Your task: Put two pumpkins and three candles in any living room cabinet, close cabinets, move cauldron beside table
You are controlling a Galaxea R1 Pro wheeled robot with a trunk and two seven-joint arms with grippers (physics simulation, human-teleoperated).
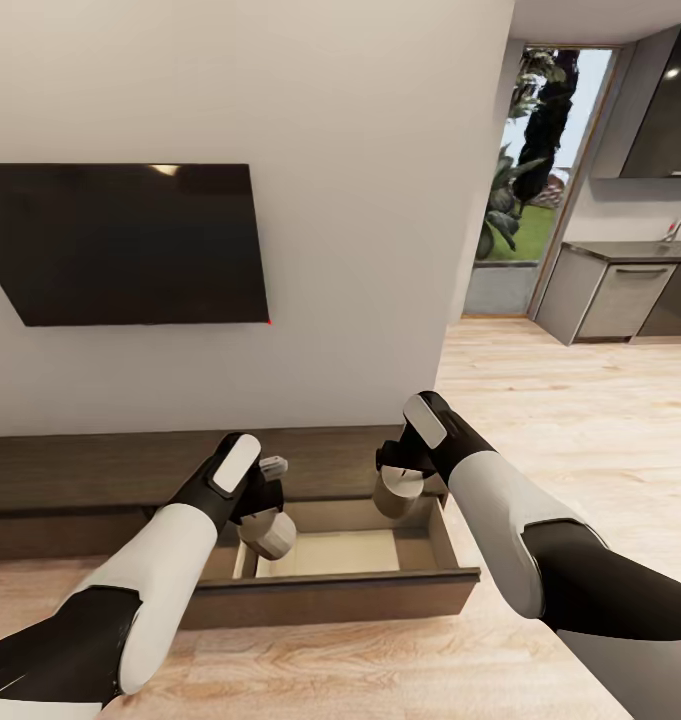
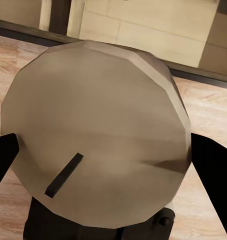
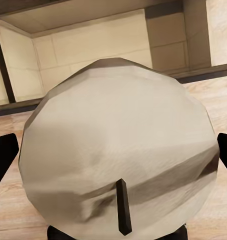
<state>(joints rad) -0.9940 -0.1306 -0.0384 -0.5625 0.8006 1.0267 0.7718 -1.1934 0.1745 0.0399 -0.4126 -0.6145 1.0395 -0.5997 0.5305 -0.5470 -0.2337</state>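
The long dark brown cabinet (image 1: 90, 470) runs along the wall, with one drawer (image 1: 330, 588) pulled out and its pale inside bare. My left gripper (image 1: 267, 522) is shut on a grey-beige candle (image 1: 274, 536) above the drawer's left end. My right gripper (image 1: 400, 482) is shut on a second candle (image 1: 396, 496) above the drawer's right back corner. In the left wrist view the candle (image 2: 93, 130) sits between black fingers (image 2: 3, 162), its wick towards the camera. The right wrist view has the other candle (image 3: 118, 160) between fingers (image 3: 3, 155), over the drawer. Pumpkins, cauldron and third candle are out of view.
A black TV (image 1: 130, 245) hangs on the white wall above the cabinet. To the right, wood floor (image 1: 580, 420) leads to grey kitchen cabinets (image 1: 620, 300) and a glass door (image 1: 540, 170) with plants outside.
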